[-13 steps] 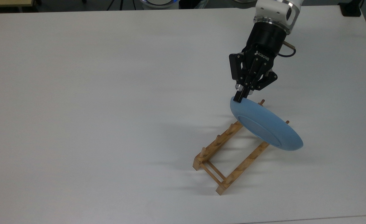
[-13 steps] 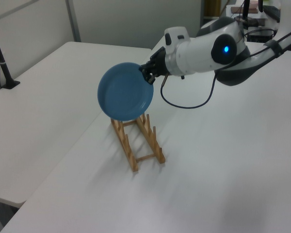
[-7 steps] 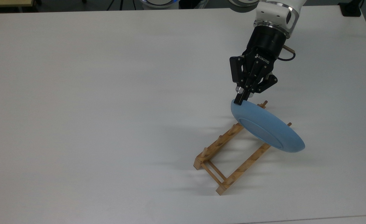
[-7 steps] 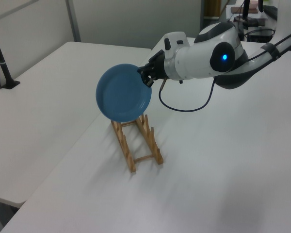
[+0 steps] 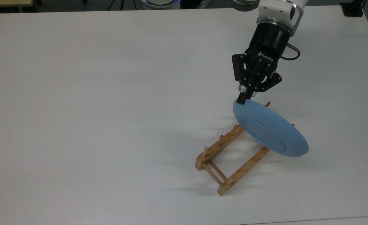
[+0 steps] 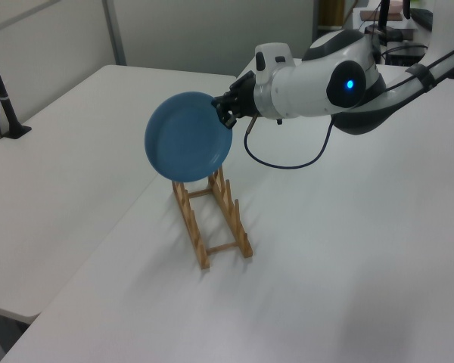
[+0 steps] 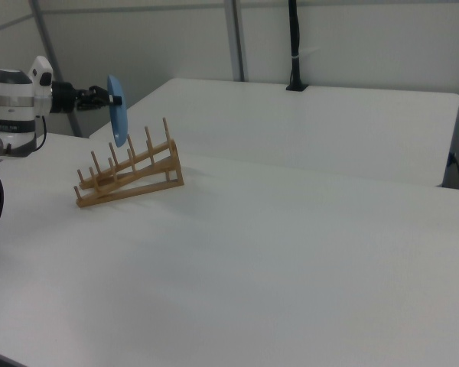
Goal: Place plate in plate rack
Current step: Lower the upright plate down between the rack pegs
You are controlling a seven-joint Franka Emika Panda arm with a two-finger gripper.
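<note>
My gripper is shut on the upper rim of the light-blue plate, which it holds on edge and tilted. The plate hangs over the far end of the light-wood plate rack, hiding the pegs there. The rack lies on the white table. In the left view the plate faces the camera above the rack, with the gripper at its upper right rim. In the right view the plate shows edge-on over the middle of the rack. Whether plate and rack touch I cannot tell.
The white table stretches wide and bare to the top view's left of the rack. A second table with a black pole stands behind in the right view. A black cable loops under the arm in the left view.
The plate and gripper have drifted slightly toward the top view's lower right, and leftward and up in the left view. The rack's far end has shifted a little the same way.
</note>
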